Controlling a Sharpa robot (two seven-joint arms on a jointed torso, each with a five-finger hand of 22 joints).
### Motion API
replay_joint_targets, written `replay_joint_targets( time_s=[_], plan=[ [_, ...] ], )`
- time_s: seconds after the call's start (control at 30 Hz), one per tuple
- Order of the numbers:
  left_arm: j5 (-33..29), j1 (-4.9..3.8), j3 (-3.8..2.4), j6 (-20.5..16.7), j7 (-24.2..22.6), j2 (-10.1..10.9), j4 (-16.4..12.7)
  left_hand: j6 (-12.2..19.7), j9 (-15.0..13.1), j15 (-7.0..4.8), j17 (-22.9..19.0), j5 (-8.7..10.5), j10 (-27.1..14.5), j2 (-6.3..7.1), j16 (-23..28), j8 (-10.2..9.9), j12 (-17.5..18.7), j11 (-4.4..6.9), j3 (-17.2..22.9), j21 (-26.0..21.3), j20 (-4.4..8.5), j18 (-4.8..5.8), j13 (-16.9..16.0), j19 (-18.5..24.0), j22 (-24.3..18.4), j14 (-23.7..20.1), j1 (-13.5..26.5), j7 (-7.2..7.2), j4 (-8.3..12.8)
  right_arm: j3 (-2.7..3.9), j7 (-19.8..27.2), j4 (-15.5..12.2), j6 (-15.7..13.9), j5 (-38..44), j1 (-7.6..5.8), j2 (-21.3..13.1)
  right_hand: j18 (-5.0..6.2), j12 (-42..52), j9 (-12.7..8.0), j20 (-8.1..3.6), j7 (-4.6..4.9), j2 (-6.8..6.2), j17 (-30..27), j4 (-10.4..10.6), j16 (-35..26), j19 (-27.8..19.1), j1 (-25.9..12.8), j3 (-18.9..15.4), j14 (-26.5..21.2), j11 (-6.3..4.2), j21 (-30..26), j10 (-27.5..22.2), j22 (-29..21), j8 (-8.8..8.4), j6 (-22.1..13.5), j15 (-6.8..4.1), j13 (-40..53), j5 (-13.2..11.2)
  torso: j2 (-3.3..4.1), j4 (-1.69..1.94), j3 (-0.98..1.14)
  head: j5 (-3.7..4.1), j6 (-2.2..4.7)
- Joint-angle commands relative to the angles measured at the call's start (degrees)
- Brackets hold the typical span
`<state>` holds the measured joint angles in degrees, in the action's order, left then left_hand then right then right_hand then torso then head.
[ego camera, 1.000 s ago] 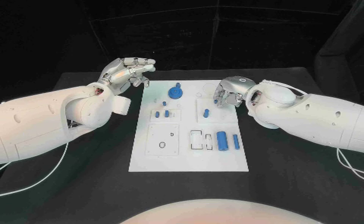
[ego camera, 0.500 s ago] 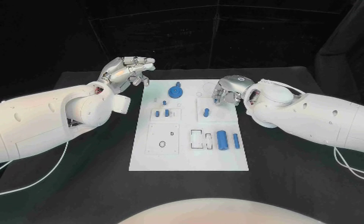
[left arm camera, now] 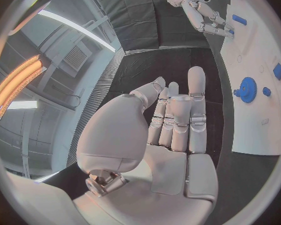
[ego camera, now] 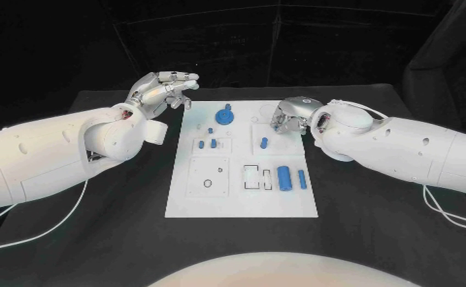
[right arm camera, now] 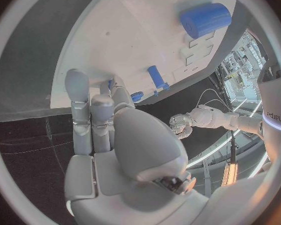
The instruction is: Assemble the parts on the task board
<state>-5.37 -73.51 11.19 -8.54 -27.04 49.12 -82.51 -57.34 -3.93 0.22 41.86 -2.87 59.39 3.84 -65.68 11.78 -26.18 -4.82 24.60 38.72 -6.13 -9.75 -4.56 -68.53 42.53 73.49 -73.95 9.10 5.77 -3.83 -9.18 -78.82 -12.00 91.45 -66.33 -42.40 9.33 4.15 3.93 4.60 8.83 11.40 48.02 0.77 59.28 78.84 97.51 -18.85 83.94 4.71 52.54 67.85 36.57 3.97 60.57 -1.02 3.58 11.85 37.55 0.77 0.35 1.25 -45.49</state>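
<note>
Right robot hand (ego camera: 293,116) of mine hovers over the task board's (ego camera: 243,206) right edge near its far corner, fingers pinched together, holding a small blue peg; my left robot hand (ego camera: 163,90) waits open off the far left corner. I should set the small blue peg (ego camera: 264,143) between my fingers in its place on the board. Blue parts lie scattered on the white board mid-counter.
</note>
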Motion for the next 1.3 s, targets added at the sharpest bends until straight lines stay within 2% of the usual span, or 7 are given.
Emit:
replay_joint_targets(
  time_s=[0.03,0.33,0.57,0.63,0.77,1.07,1.3],
  plan=[
    [-0.01,-0.06,-0.03,0.80,0.08,-0.08,-0.04,-0.20,0.06,0.00,-0.05,-0.02,0.09,-0.50,0.39,0.13,-0.22,0.01,-0.26,-0.31,0.05,-0.76,-0.04,0.33,-0.05,-0.21,-0.02,-0.10,0.13,-0.09,-0.96,0.13,4.31,-0.48,0.01,0.20,-0.83,-0.16,-0.05,0.01,-0.07,-0.10,0.18,-0.29,0.40,-0.53,0.46,0.03,0.89,-0.12,0.43,0.13,0.35,-0.22,0.50,0.28,-0.01,0.27,-0.06,-0.01,0.02,0.05,-0.12],
    [0.05,0.02,-0.03,1.06,0.31,-0.15,-0.01,-0.23,0.05,0.06,-0.30,0.01,-0.10,-0.55,0.50,0.15,-0.21,-0.08,-0.51,-0.51,0.02,-0.74,-0.02,0.33,-0.20,-0.32,0.27,-0.06,-0.03,-0.09,-1.67,0.52,5.14,-0.40,0.01,0.69,-0.93,-0.17,-0.05,0.03,-0.10,-0.01,1.03,-0.53,1.21,-0.58,0.54,0.13,0.93,-0.15,1.47,0.23,1.56,-0.21,0.59,0.25,0.00,0.40,0.01,-0.04,0.05,0.22,-0.13],
    [0.06,0.05,-0.03,0.78,0.21,-0.18,0.08,-0.21,0.06,0.07,-0.30,0.01,-0.14,-0.54,0.49,0.14,-0.21,-0.09,-0.56,-0.55,0.02,-0.73,-0.01,0.33,-0.22,-0.33,0.31,-0.06,-0.05,-0.09,-1.82,0.55,4.14,-0.37,0.02,1.07,-1.23,0.06,0.03,0.00,-0.34,0.39,2.99,-0.82,3.10,-0.35,0.46,0.43,1.19,-0.39,4.00,0.99,4.58,-0.02,1.29,0.05,0.08,0.81,0.00,-0.01,0.05,0.31,-0.17],
    [0.06,0.06,-0.03,0.76,0.19,-0.19,0.09,-0.19,0.06,0.08,-0.30,0.02,-0.17,-0.53,0.49,0.13,-0.22,-0.09,-0.61,-0.58,0.01,-0.73,-0.01,0.33,-0.25,-0.33,0.34,-0.06,-0.06,-0.09,-1.93,0.45,3.26,-0.35,0.02,1.07,-1.38,0.19,0.10,-0.07,-0.51,0.60,3.68,-1.00,3.79,-0.14,0.50,0.64,1.30,-0.54,5.14,1.42,5.98,0.12,1.78,-0.10,0.11,1.04,0.00,-0.01,0.05,0.31,-0.17],
    [0.06,0.08,-0.03,0.74,0.14,-0.21,0.12,-0.18,0.07,0.08,-0.26,0.01,-0.17,-0.56,0.46,0.12,-0.23,-0.07,-0.60,-0.61,0.01,-0.73,-0.01,0.32,-0.26,-0.32,0.30,-0.07,-0.04,-0.08,-1.86,0.14,1.41,-0.34,0.03,0.88,-2.03,0.04,0.07,-0.34,-0.69,2.19,5.64,-2.14,5.92,0.51,1.00,2.55,1.45,-0.75,9.32,2.35,11.01,0.07,2.98,-0.39,0.04,0.67,-0.04,-0.03,0.03,0.37,-0.21],
    [0.11,0.11,-0.02,0.62,0.23,-0.18,0.18,-0.13,0.07,0.05,-0.41,0.02,-0.23,-0.65,0.50,0.10,-0.28,-0.04,-0.61,-0.74,0.02,-0.75,-0.01,0.28,-0.37,-0.36,0.07,-0.09,0.11,-0.08,-0.59,-1.10,-3.72,-1.38,0.05,0.02,-2.16,-0.24,-0.04,-0.35,-0.71,2.19,6.18,-3.28,6.81,0.10,0.50,3.84,1.25,-0.84,10.91,2.64,12.68,-0.18,3.25,-0.34,0.03,1.62,-0.02,-0.05,0.05,0.53,-0.18],
    [0.20,0.15,-0.02,0.43,0.24,-0.16,0.29,0.48,0.15,0.21,-0.64,0.08,-0.77,-0.25,0.50,-0.22,-0.22,-0.28,-1.54,-1.08,-0.07,-0.70,0.06,0.13,-0.65,-0.40,0.72,0.11,-0.16,-0.06,1.64,-2.12,-9.16,-3.64,0.05,-1.01,-2.20,-0.48,-0.14,-0.27,-0.59,2.01,6.65,-3.56,7.42,-0.23,-0.55,4.46,1.17,-0.70,11.65,2.15,13.40,-0.34,2.91,-0.22,-0.03,1.79,-0.06,-0.04,0.02,0.70,-0.08]
  ],
)
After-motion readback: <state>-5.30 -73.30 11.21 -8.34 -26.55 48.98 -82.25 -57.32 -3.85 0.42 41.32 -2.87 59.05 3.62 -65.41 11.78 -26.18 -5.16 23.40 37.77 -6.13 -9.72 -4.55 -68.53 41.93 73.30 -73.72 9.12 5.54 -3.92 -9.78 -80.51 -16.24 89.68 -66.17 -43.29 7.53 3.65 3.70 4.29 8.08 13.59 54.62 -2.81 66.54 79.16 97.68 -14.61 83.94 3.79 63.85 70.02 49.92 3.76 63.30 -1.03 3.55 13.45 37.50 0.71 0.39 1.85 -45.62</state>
